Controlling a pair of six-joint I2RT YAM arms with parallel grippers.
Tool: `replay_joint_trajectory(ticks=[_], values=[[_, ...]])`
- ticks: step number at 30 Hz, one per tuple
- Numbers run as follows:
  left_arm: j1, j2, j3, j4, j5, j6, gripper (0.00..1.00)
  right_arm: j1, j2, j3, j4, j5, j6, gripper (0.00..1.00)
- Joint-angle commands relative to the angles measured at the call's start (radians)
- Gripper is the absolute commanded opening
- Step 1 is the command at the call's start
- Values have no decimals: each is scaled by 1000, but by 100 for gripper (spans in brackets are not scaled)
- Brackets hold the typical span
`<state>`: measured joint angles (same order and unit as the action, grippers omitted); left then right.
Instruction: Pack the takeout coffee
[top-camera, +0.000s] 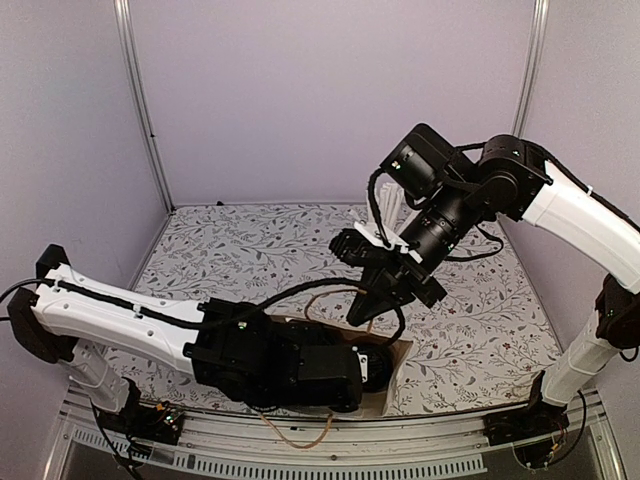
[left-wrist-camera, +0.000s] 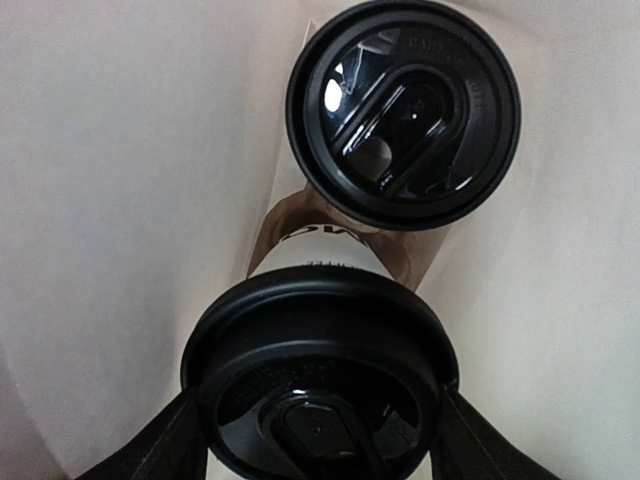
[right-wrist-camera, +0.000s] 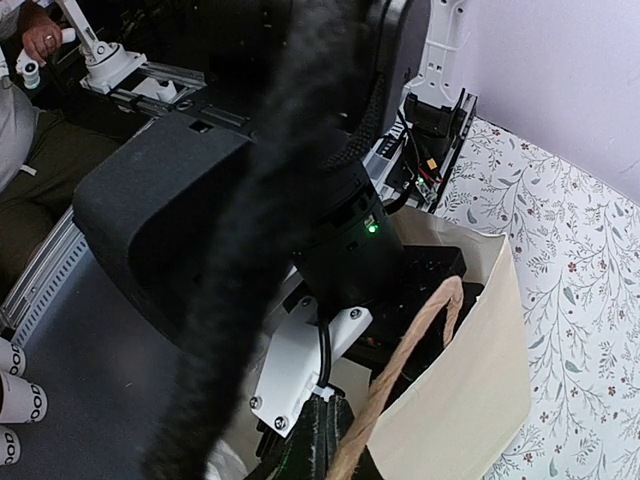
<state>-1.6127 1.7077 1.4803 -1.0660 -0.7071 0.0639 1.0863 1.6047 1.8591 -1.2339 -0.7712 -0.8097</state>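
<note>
My left gripper (left-wrist-camera: 318, 402) is clamped on the takeout coffee (left-wrist-camera: 315, 345), one finger on each side of its black lid, and I have it down inside the paper bag (left-wrist-camera: 120, 200). Past the lid I see the cup's white side and the dark lettering low on it. A second cup (left-wrist-camera: 403, 110) with the same kind of black lid stands deeper in the bag, just beyond mine, near the far wall.

My right gripper (top-camera: 364, 306) is closed on the bag's rope handle (right-wrist-camera: 405, 365) and lifts it, which holds the mouth open around my left wrist.

The step in hand, as I judge it, is setting this cup down beside the other. From the wrist view I cannot tell whether its base has reached the bag's floor, so I should lower gently and straight down, cup upright, until it stops. It should end up next to the second cup without knocking its lid. Then I should open the left fingers only wide enough to clear the lid and draw straight up, so I neither catch the rim nor drag the paper. The right hand should hold the handle taut until my left is out, or the bag may sag onto the cups
</note>
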Motion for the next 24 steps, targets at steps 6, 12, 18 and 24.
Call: replay_joint_trajectory(ticks=[6,12,18,24], values=[[80,-32,-45,113,64,103,39,4,-2,-10,-7,19,-13,0],[124,-24,-65,140,109,138,38,4,-2,-17,-4,25,-11,0],[158,-14,-73,154,147,170,38,0,-3,-21,0,32,-10,0],[189,17,-11,117,209,192,37,-73,-12,-16,34,25,11,11]])
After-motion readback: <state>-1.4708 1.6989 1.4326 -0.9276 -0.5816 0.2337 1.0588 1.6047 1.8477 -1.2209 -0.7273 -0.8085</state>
